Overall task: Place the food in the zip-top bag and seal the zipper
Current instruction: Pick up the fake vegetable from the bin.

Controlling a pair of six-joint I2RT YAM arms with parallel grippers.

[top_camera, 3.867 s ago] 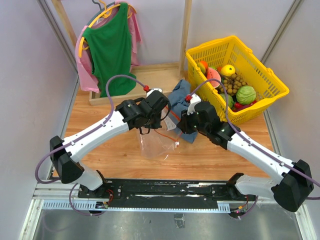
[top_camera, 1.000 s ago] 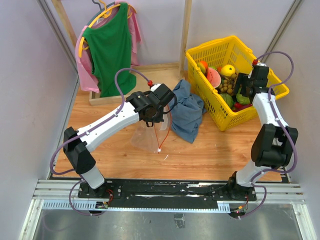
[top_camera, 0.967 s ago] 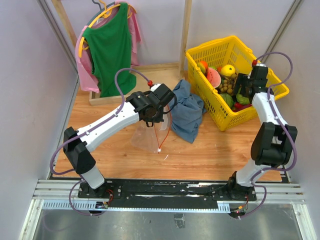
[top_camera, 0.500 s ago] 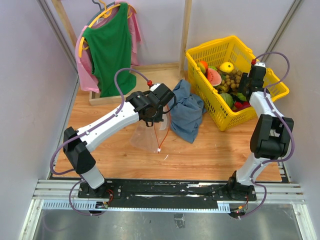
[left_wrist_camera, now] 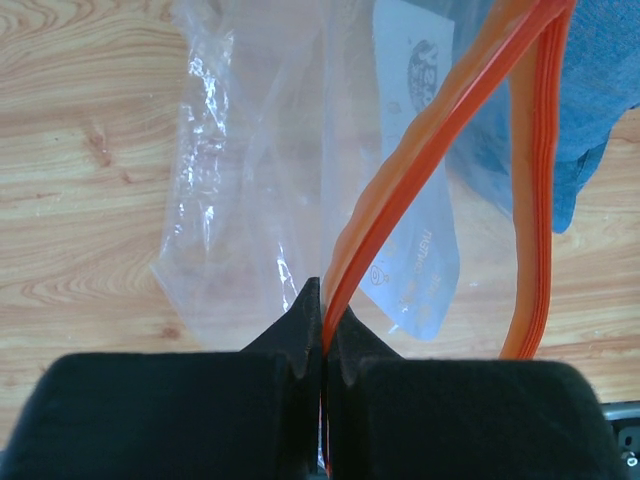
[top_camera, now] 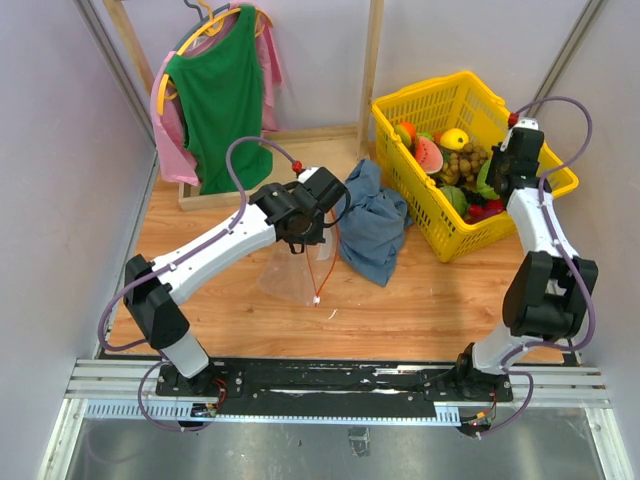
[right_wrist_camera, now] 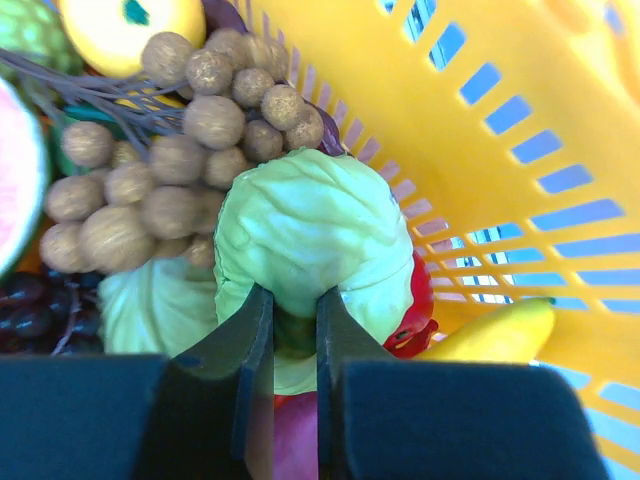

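The overhead view looks down on the table point(top_camera: 430, 310); wrist views hang close over its bag point(left_wrist_camera: 250, 200) and basket point(right_wrist_camera: 480, 110).

A light wooden counter point(top_camera: 420, 310) with visible grain fills the middle of the top view. Plain pale lilac walls point(top_camera: 60, 150) close it in on the left, back and right, evenly lit with no hard shadows. At the upper left a bare-wood rack point(top_camera: 372, 60) stands at the counter's far edge, and a green shirt point(top_camera: 220, 100) hangs there over a pink garment point(top_camera: 168, 150). A black rail point(top_camera: 330, 378) runs along the lower edge, with a grey metal sheet point(top_camera: 300, 445) below it.
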